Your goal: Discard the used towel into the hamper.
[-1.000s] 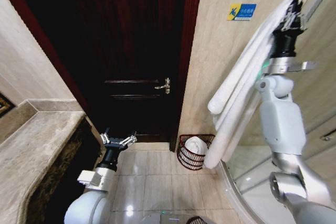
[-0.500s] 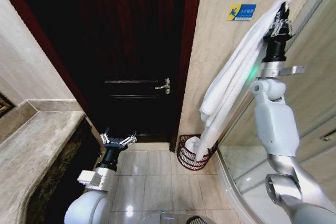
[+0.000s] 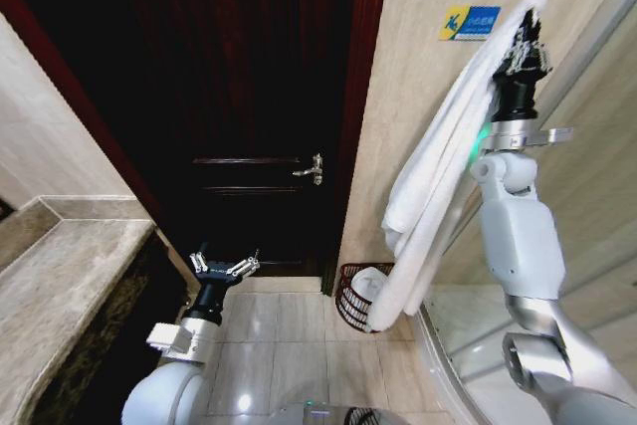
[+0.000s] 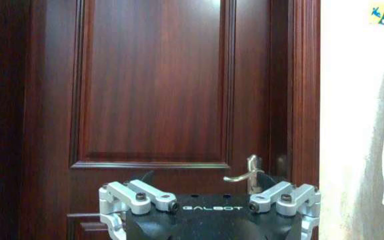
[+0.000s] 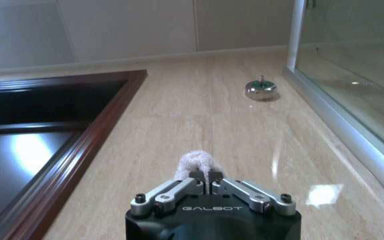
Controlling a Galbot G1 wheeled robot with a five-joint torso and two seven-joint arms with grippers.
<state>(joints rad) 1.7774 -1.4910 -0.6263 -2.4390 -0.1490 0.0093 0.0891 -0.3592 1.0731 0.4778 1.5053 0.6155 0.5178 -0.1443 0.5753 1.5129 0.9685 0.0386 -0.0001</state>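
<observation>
The right gripper (image 3: 525,40) is pinching the white towel (image 3: 430,181) up high, its tail dangling in front of the hamper (image 3: 350,302), while the left gripper (image 3: 225,268) is idling wide open.

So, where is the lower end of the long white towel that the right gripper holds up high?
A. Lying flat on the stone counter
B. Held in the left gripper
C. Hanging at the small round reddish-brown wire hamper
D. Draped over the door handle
C: the long white towel, pinched in the right gripper, hangs down to the small round reddish-brown wire hamper on the floor by the door.
</observation>
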